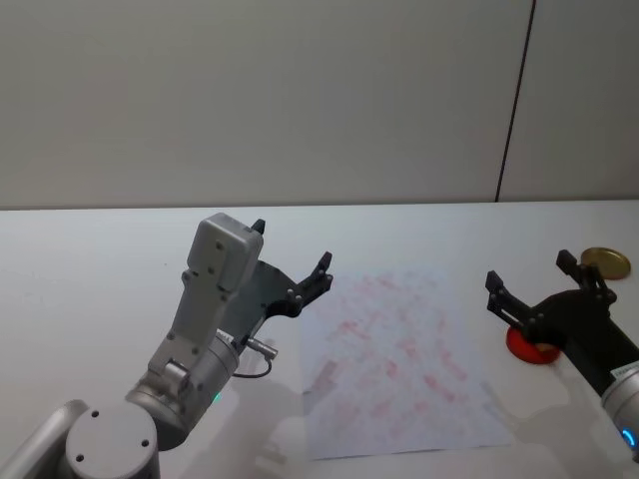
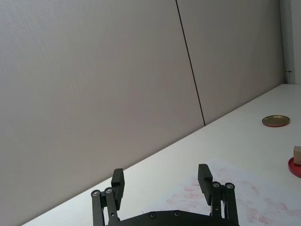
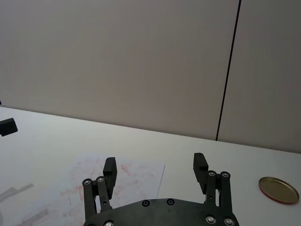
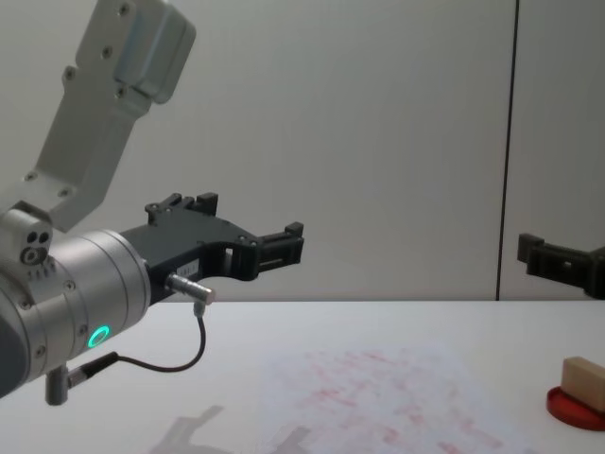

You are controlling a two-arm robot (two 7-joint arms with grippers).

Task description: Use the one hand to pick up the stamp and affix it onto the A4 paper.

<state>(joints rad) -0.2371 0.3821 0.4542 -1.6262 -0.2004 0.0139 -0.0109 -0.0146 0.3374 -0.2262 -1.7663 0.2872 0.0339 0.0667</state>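
While hanging released over table (image 1: 100, 279): left gripper (image 1: 292, 245) beside paper (image 1: 399, 359), right gripper (image 1: 530, 269) above stamp (image 4: 584, 380) on red pad (image 4: 572, 407), gold lid (image 1: 605, 261) beyond.

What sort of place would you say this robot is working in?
Likely a robotics test room or lab: a white table, plain grey wall panels, and an A4 paper covered in repeated red stamp prints.
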